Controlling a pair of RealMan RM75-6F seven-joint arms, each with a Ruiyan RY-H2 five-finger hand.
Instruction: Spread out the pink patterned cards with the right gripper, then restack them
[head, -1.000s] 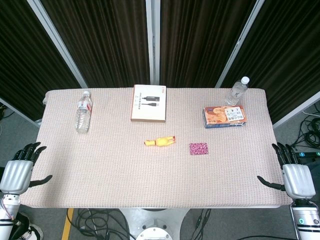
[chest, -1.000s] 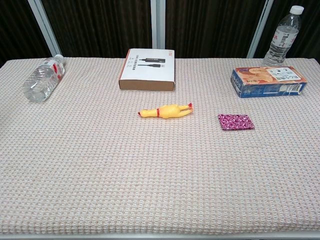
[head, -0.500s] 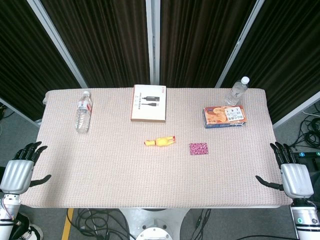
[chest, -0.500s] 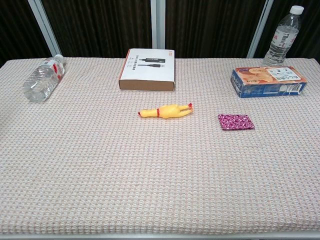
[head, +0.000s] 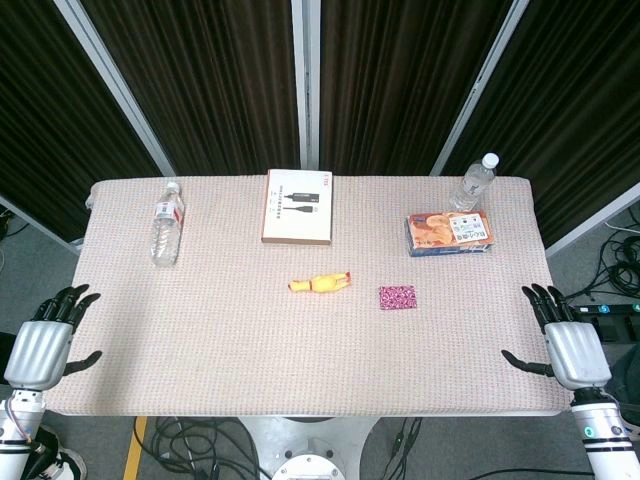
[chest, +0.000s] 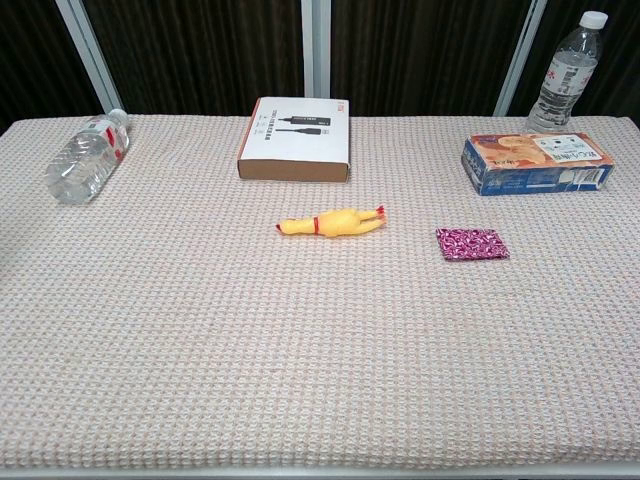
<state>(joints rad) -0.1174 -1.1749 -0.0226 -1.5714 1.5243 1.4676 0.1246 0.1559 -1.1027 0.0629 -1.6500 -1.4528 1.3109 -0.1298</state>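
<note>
The pink patterned cards (head: 397, 297) lie in one neat stack right of the table's middle, also seen in the chest view as the same cards (chest: 472, 243). My right hand (head: 568, 344) hovers at the table's right front corner, fingers spread and empty, well away from the cards. My left hand (head: 42, 340) hangs off the left front corner, fingers apart, holding nothing. Neither hand shows in the chest view.
A yellow rubber chicken (head: 321, 284) lies just left of the cards. Behind them sit a blue snack box (head: 449, 234) and an upright water bottle (head: 474, 182). A brown-and-white box (head: 298, 206) is at the back centre, a lying bottle (head: 167, 222) at the back left.
My right hand has moved a little left and forward toward the table's corner. My left hand has shifted slightly. The cards and other objects have not moved.
</note>
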